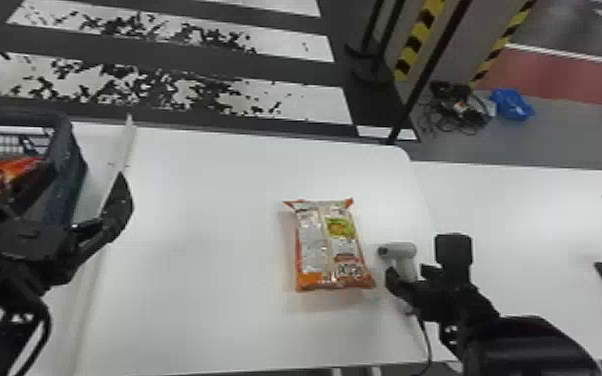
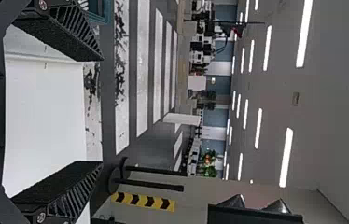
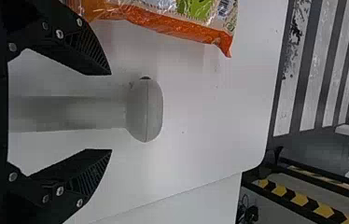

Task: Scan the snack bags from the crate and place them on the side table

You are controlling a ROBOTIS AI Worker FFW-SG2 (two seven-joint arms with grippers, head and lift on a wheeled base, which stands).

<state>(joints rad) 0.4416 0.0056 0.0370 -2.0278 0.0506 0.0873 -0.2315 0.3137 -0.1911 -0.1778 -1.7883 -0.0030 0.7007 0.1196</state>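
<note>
Snack bag (image 1: 332,245) flat on white table (image 1: 205,200), right of its middle, silver and orange, green patch on the upward face. Scanner (image 1: 399,249) just beside it, on the bag's right, apart from it; pale grey, cord (image 1: 427,340) running toward the robot. Right pincer (image 1: 410,276) at the scanner: fingers spread, one each side of the handle, gap showing both sides in right wrist view, so nothing gripped. Left pincer (image 1: 74,192) by the dark crate (image 1: 66,150) at far left, fingers apart, nothing between them in left wrist view. Second bag (image 1: 2,175), orange-red, inside crate; partly hidden by the left arm, can't tell how it lies. Long white strip (image 1: 122,150) along the table just right of crate. Second table (image 1: 530,210), also white, meets the first on the right. Behind, on the floor: cables (image 1: 457,107) beside a blue bundle (image 1: 511,104), near yellow-black striped edging (image 1: 417,37).
</note>
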